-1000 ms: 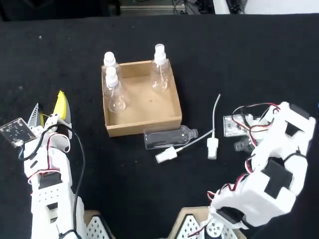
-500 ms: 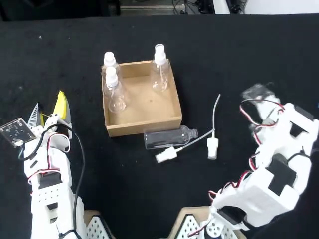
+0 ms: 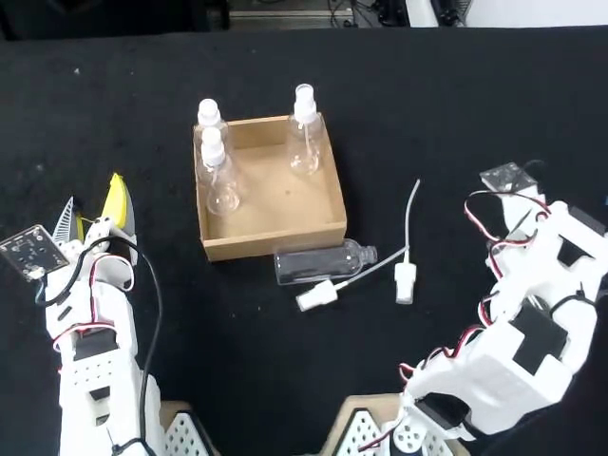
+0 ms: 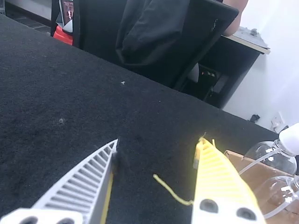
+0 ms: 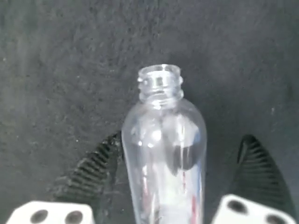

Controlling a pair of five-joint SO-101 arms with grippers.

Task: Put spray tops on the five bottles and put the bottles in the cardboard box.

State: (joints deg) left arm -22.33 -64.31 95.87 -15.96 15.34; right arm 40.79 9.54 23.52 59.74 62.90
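Our right gripper (image 5: 181, 137) holds its black ribbed fingers spread wide on either side of a clear uncapped bottle (image 5: 163, 154) lying on the black table (image 5: 56, 56). We cannot tell whether they touch it. We judge the bottle light, thin-walled and slick (a hard squeeze may dent it or pop it loose), so the wide body is the place to grip, leaving the threaded neck (image 5: 160, 81) free.

From above, another open bottle (image 3: 318, 263) lies just at 6 o'clock of the cardboard box (image 3: 323, 228). One spray top (image 3: 316, 296) and a second spray top (image 3: 405, 282) lie near its 5 o'clock. Two capped bottles (image 3: 217, 176) stand at its 10 o'clock and a third capped bottle (image 3: 305, 142) at 1 o'clock. Our left gripper (image 3: 92, 195) rests at 9 o'clock, its fingers apart and empty.
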